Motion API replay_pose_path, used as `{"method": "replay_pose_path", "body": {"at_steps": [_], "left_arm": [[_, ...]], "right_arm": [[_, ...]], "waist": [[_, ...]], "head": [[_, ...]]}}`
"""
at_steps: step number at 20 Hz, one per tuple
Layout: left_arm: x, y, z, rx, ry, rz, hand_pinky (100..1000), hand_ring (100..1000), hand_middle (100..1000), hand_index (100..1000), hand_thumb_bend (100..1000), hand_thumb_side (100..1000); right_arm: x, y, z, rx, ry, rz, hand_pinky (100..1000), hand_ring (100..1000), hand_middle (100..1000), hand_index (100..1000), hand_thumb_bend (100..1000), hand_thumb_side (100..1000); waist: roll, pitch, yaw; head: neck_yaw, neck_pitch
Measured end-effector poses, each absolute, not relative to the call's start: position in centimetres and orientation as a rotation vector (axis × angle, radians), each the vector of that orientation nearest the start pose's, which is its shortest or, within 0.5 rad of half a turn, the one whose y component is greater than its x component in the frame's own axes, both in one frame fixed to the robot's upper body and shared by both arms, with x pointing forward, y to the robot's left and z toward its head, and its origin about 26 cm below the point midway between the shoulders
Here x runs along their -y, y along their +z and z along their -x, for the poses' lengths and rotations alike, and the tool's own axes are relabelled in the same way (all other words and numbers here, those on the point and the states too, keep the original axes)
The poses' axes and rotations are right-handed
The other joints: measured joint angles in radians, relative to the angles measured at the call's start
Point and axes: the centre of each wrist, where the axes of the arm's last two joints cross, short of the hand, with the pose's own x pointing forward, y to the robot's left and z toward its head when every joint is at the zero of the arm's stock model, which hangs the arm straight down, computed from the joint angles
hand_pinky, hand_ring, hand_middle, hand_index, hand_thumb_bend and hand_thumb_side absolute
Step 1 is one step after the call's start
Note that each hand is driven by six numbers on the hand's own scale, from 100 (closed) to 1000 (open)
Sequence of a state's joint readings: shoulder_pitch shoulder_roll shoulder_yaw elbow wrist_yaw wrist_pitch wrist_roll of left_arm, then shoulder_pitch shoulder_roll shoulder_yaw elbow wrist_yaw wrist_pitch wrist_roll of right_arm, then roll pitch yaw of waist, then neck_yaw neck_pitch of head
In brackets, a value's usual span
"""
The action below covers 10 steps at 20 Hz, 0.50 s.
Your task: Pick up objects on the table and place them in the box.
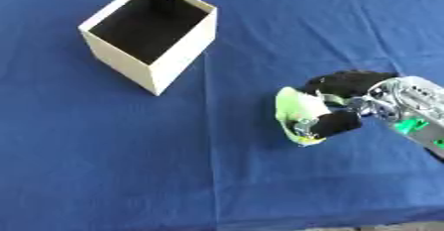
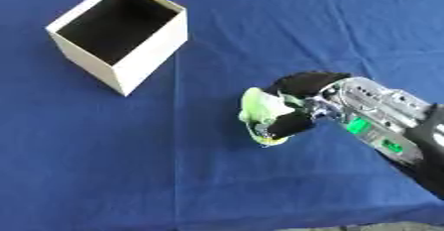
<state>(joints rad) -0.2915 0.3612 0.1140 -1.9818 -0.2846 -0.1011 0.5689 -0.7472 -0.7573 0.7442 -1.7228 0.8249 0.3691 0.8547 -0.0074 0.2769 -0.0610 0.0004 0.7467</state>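
Observation:
A pale green and white object (image 1: 298,107) sits right of the table's middle, with my right hand (image 1: 340,101) open round it, thumb below and fingers above. The arm comes in from the lower right. An open cream box (image 1: 152,31) with a dark inside stands at the upper left, well apart from the hand. I cannot tell whether the object is lifted off the cloth. My left hand shows in neither view.
A blue cloth (image 1: 104,165) covers the table, with a fold line running down from the box's right side. The cloth's front edge shows along the bottom right.

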Motion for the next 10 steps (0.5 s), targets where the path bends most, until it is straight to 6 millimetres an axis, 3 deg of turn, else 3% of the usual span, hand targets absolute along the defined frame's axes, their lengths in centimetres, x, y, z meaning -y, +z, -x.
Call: {"method": "replay_pose_path", "body": {"at_steps": [6,10], "left_arm": [[-29.51,20.76,-29.94,2.462,0.177,-0.868,492,609,694,867,366,714],[-29.51,20.76,-29.94,2.462,0.177,-0.868,492,608,693,867,362,713]], "right_arm": [[18.1,18.72,-34.79,0.849,1.965,0.837,941,945,893,1000,326,1000],[17.82,18.74,-34.93,0.859,1.955,0.854,897,870,747,916,309,953]], "waist": [[0.0,0.0,0.0],[0.0,0.0,0.001]], "head": [[-0.003,0.0],[-0.003,0.0]]}}
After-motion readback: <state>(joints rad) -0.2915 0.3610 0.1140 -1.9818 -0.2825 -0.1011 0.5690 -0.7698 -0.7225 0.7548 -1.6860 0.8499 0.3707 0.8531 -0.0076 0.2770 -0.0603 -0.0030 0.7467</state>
